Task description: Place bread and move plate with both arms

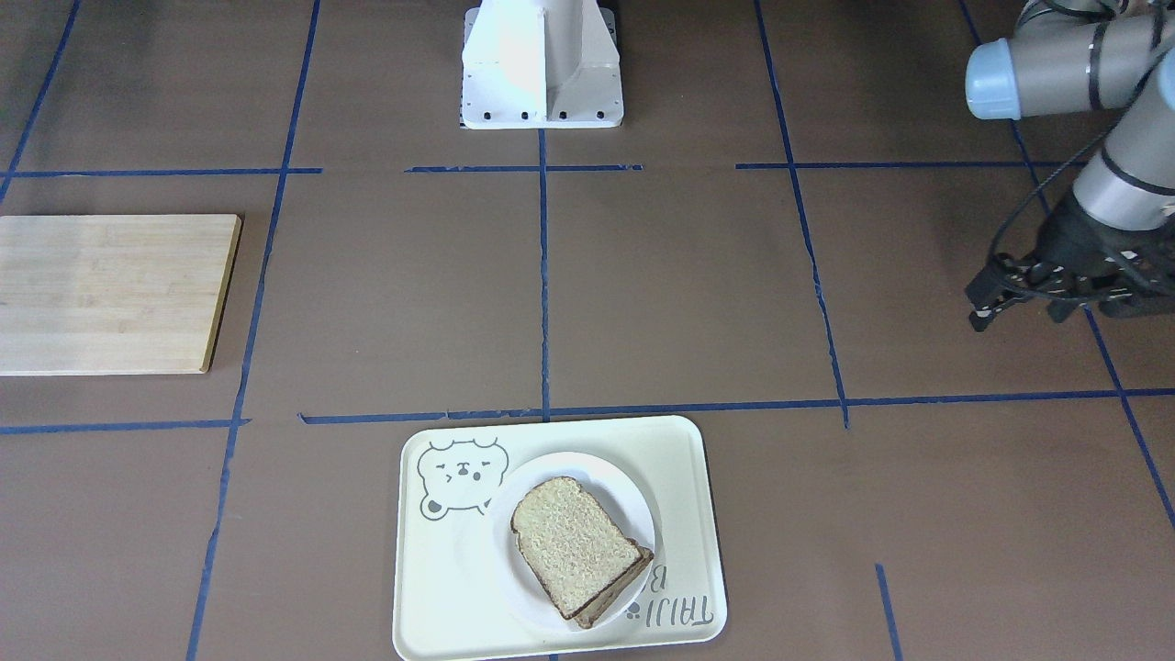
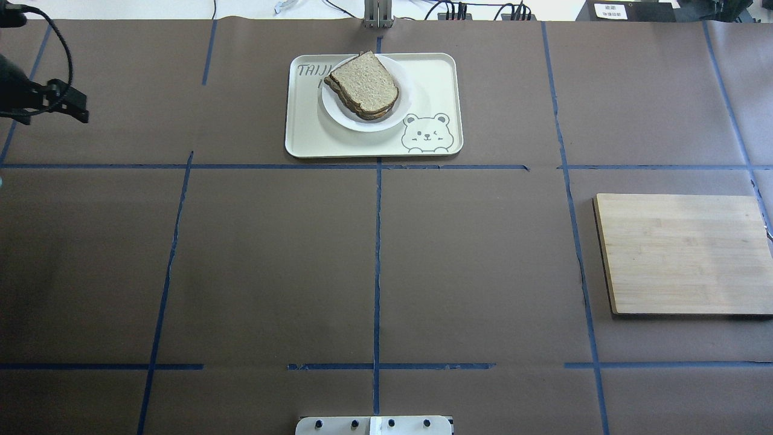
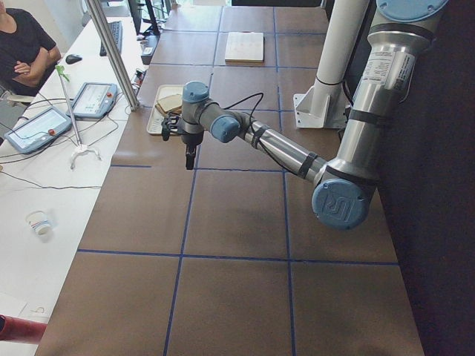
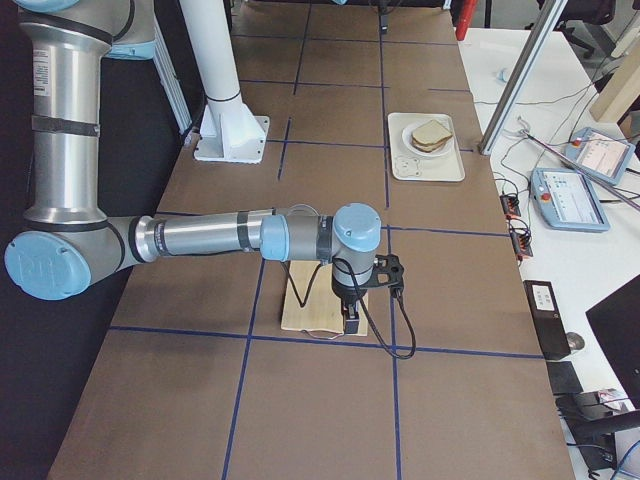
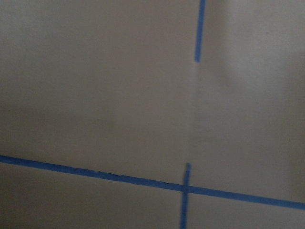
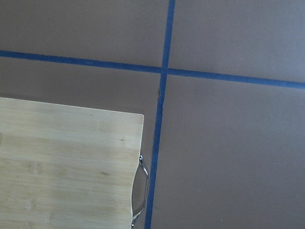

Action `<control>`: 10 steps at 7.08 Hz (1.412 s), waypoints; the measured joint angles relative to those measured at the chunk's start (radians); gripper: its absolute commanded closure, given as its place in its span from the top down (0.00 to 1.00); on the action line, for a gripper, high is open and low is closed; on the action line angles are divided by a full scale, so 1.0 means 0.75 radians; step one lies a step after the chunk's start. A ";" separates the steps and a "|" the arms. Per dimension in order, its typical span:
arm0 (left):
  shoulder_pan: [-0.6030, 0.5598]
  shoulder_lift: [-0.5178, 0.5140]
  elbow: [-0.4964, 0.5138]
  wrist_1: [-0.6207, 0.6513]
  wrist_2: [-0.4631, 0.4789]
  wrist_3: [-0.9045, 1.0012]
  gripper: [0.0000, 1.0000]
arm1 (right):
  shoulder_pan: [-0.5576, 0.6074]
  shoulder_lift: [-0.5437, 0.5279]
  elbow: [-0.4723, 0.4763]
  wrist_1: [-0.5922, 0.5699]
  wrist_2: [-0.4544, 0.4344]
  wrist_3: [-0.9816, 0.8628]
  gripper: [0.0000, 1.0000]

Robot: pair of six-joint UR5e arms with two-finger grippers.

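Note:
The bread [image 1: 574, 542] is a pale grainy slice with a dark crust. It lies on top of another slice on the small white plate [image 1: 633, 500]. The plate sits on a cream tray [image 1: 441, 588] with a bear drawing. They also show in the overhead view, bread [image 2: 364, 78] on plate [image 2: 404, 109]. My left gripper [image 1: 1017, 312] hangs open and empty above the table, far to the side of the tray; it also shows in the overhead view [image 2: 54, 106]. My right gripper [image 4: 350, 315] hovers over a wooden board; I cannot tell whether it is open or shut.
A bamboo cutting board [image 2: 682, 254] lies on my right side of the table; its corner and a metal handle show in the right wrist view [image 6: 62, 162]. The white pedestal base [image 1: 542, 64] stands at the robot's edge. Blue tape lines cross the brown table.

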 measured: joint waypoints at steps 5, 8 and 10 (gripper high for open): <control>-0.469 0.009 0.333 0.258 -0.226 0.918 1.00 | 0.019 -0.058 -0.002 0.000 0.138 0.013 1.00; -0.563 0.157 0.448 0.169 -0.267 1.102 1.00 | 0.022 -0.051 -0.002 0.000 0.150 0.016 1.00; -0.565 0.257 0.360 0.126 -0.271 1.026 1.00 | 0.023 -0.049 -0.001 0.000 0.151 0.017 1.00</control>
